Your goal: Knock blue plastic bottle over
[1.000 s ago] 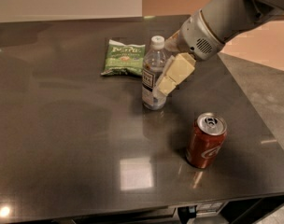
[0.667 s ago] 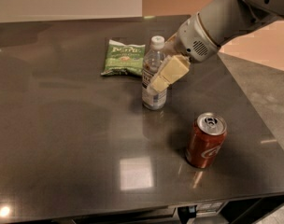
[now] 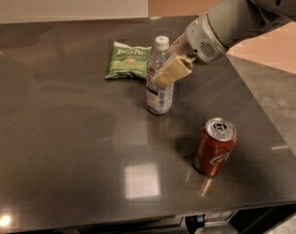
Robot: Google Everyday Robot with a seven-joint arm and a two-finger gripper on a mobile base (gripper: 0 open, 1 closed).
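The blue plastic bottle (image 3: pixel 159 82) stands near the middle of the dark table, leaning slightly left at the top, with its white cap up and its label facing me. My gripper (image 3: pixel 168 71) comes in from the upper right on the grey arm. Its cream-coloured fingers (image 3: pixel 170 72) lie across the bottle's upper body on its right side, touching it.
A green snack bag (image 3: pixel 129 60) lies flat just behind and left of the bottle. A red soda can (image 3: pixel 215 146) stands upright at the front right. The table's right edge (image 3: pixel 265 130) runs diagonally, with a lighter floor beyond it.
My gripper has moved left against the bottle's upper body. The bottle's top has tipped slightly to the left.
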